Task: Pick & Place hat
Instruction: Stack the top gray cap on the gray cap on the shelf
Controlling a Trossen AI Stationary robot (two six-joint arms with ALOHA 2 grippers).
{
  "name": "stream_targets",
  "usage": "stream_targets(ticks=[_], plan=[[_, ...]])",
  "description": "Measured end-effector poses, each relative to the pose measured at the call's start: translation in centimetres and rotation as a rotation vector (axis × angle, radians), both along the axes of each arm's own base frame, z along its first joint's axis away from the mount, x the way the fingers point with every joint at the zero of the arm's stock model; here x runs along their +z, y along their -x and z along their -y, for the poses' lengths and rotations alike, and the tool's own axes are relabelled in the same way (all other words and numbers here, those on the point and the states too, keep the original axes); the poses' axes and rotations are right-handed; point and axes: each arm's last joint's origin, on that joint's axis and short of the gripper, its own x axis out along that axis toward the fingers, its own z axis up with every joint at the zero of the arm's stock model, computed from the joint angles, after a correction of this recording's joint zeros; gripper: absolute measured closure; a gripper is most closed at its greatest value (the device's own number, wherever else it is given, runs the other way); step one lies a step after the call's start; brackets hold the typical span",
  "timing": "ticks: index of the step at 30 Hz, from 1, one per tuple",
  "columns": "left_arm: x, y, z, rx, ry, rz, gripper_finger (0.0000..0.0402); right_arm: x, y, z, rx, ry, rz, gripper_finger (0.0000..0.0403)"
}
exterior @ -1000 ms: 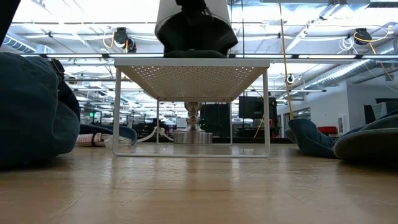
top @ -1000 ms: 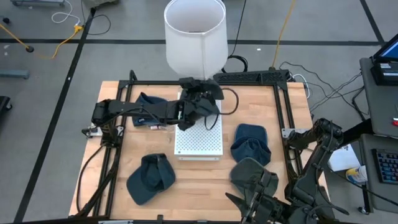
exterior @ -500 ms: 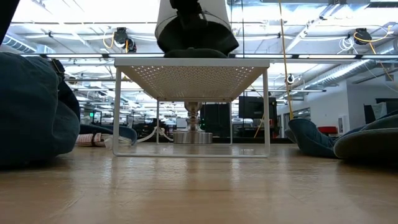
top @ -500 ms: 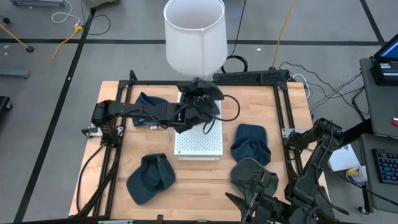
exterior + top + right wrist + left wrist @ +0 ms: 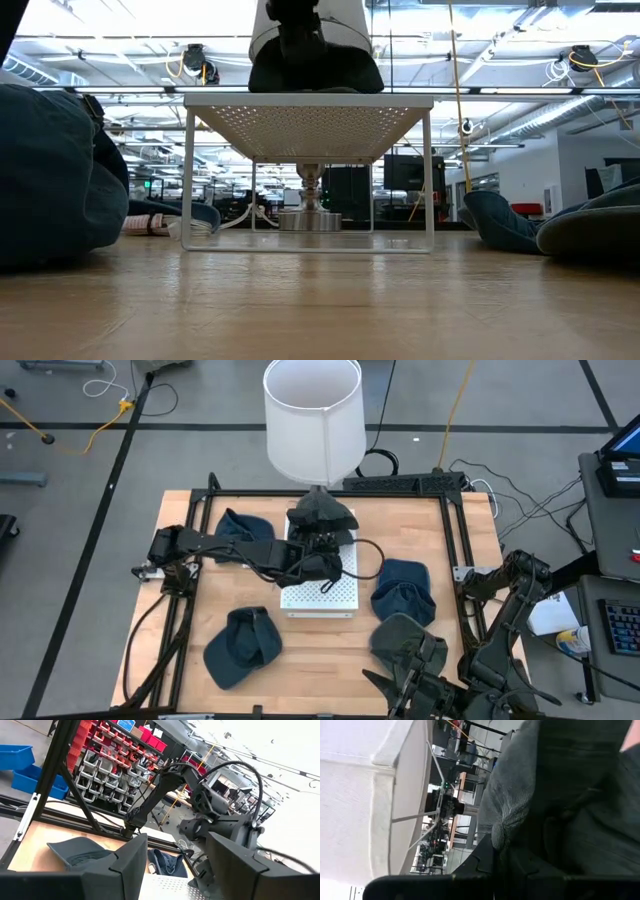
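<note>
A dark grey hat (image 5: 322,512) (image 5: 315,72) lies on the far end of the white perforated rack (image 5: 335,595) (image 5: 310,120), its underside on the rack top. It fills much of the left wrist view (image 5: 560,795). My left gripper (image 5: 322,543) (image 5: 502,847) reaches in from the table's left, sits at the hat's near side and is shut on it. My right gripper (image 5: 400,688) (image 5: 177,855) waits open at the near right edge. My left gripper pinches a bunched fold of cloth (image 5: 501,834) at the hat's near side between its two fingers. The fingers (image 5: 485,862) lie about level and point toward the far edge. The hat rests on the rack top and is not lifted clear.
A tall white lamp stands just beyond the rack's far end. Blue hats lie at the far left (image 5: 240,525), near left (image 5: 240,645) and right of the rack (image 5: 402,590). A grey-green hat (image 5: 405,642) lies near my right arm. A black frame rims the table.
My left arm has drawn back toward the near edge, so its gripper no longer covers the hat from above. The hat has been lowered onto the far end of the rack, and more of its crown shows now.
</note>
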Motion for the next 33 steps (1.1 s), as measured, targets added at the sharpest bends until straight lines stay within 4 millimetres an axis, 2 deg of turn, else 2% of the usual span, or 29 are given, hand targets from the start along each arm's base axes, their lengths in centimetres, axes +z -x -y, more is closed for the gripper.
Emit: stream_targets(ticks=[8, 12, 16, 20, 26, 30, 33], plan=[[-0.4, 0.1, 0.4, -0.004, -0.010, -0.006, 0.0387, 0.0, -0.1, 0.1, -0.003, -0.023, 0.010, 0.0206], [-0.5, 0.0, 0.4, -0.017, 0.010, -0.003, 0.0384, 0.1, -0.1, 0.3, -0.070, -0.106, 0.052, 0.0206], [-0.6, 0.0, 0.5, -0.045, 0.047, -0.006, 0.0331, 0.6, 0.1, 0.6, -0.192, -0.222, 0.124, 0.0206], [-0.5, 0.0, 0.7, -0.050, 0.047, -0.005, 0.0278, 1.5, 0.2, 0.7, -0.190, -0.337, 0.187, 0.0206], [0.2, 0.5, 1.4, -0.060, 0.065, 0.057, 0.0223, 2.5, -0.3, 1.5, -0.211, -0.520, 0.296, 0.0206], [1.9, 1.4, 1.7, -0.067, 0.083, 0.147, 0.0198, 2.8, -0.6, 1.9, -0.222, -0.527, 0.304, 0.0206], [3.8, 2.5, 1.7, -0.074, 0.104, 0.229, 0.0190, 2.7, -0.6, 2.0, -0.226, -0.407, 0.235, 0.0206]])
